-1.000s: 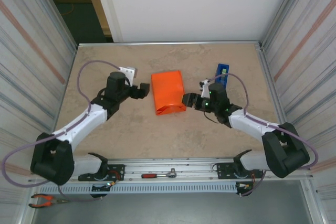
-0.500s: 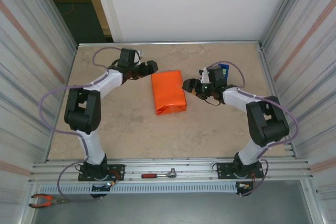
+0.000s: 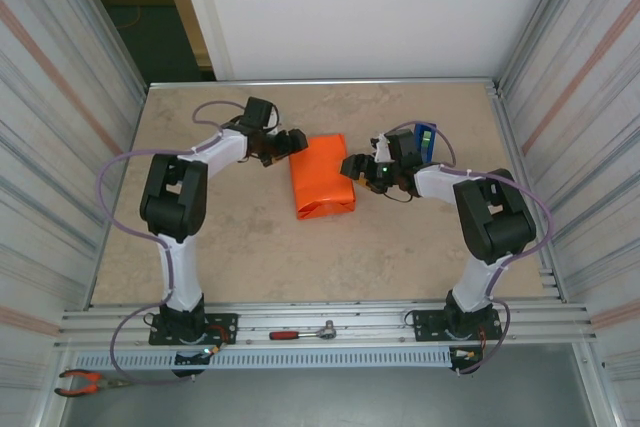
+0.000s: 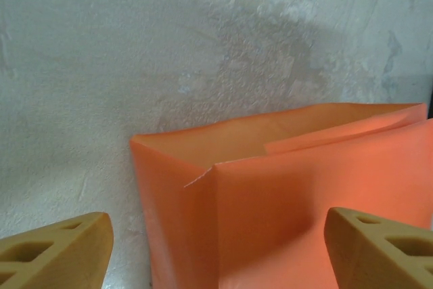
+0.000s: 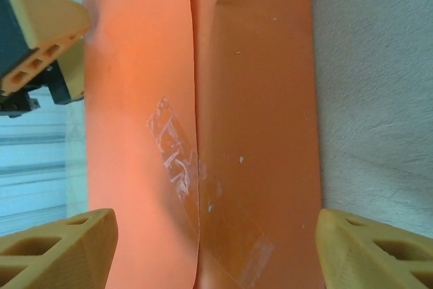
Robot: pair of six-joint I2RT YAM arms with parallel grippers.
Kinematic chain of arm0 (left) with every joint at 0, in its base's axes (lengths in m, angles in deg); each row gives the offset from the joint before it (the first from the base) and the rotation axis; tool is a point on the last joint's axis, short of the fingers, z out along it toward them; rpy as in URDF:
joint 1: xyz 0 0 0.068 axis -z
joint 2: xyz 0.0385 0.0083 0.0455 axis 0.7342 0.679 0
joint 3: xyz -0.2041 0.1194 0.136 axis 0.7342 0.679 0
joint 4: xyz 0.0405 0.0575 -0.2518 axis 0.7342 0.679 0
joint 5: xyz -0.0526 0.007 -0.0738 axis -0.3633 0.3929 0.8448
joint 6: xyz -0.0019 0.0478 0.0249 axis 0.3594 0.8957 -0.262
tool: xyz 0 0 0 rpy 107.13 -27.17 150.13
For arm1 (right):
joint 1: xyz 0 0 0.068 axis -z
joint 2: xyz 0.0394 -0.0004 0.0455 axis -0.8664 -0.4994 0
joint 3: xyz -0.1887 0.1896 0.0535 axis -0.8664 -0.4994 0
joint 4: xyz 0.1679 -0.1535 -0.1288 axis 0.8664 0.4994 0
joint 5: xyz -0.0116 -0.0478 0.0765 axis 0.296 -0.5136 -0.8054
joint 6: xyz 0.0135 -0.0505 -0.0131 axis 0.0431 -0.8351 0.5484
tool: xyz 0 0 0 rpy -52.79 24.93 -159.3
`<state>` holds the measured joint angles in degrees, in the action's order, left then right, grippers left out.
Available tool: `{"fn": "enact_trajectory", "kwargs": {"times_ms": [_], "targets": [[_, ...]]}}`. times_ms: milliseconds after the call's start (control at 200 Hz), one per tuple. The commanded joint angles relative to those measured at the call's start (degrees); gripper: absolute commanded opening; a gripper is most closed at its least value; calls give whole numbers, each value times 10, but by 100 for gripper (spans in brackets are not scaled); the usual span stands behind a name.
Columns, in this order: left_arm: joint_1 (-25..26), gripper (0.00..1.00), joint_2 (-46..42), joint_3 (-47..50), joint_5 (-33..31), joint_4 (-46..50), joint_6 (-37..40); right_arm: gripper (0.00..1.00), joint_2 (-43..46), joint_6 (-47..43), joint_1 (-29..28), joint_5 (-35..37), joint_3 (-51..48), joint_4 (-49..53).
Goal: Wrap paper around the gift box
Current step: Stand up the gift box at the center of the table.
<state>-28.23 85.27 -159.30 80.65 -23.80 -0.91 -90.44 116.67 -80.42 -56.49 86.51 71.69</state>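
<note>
The gift box shows as a squarish bright orange parcel point(image 3: 321, 175) lying in the middle of the table, the orange paper point(image 5: 250, 99) folded around it. A strip of clear tape point(image 5: 177, 160) crosses the paper's seam on top. My left gripper point(image 3: 293, 142) is open at the parcel's far left corner. In the left wrist view the paper's loose, unfolded end point(image 4: 284, 187) stands between the fingers point(image 4: 54, 252). My right gripper point(image 3: 352, 167) is open at the parcel's right edge, its fingertips point(image 5: 375, 252) straddling the taped top. The pink box itself is hidden inside the paper.
A blue tape dispenser point(image 3: 424, 139) stands upright just behind my right wrist. The left gripper point(image 5: 40, 38) shows at the parcel's far side in the right wrist view. Metal walls point(image 3: 70, 117) close in both sides of the beige table point(image 3: 250, 247).
Both arms have stretched toward the far end of the table. The left gripper came down to the parcel's far left corner, the right one down at its right edge. The parcel stayed put.
</note>
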Motion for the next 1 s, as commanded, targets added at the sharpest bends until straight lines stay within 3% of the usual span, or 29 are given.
{"fn": "enact_trajectory", "kwargs": {"times_ms": [0, 185, 496, 737, 992], "targets": [[2, 71, 11, -11, 10, 1, -4, 74, -14, 6, -10, -9, 21, -11], [8, 41, 27, -25, 26, -7, -4, 73, -22, 7, -20, -2, 25, -11], [17, 0, 34, -30, 34, -19, -8, 73, -14, 9, -23, 2, 27, -7], [17, 0, -1, -4, 49, -69, -23, 73, 20, 11, -17, 2, 1, -10], [16, 0, -53, 33, 20, -111, -70, 73, 119, 16, -1, 11, -66, -12]]}}
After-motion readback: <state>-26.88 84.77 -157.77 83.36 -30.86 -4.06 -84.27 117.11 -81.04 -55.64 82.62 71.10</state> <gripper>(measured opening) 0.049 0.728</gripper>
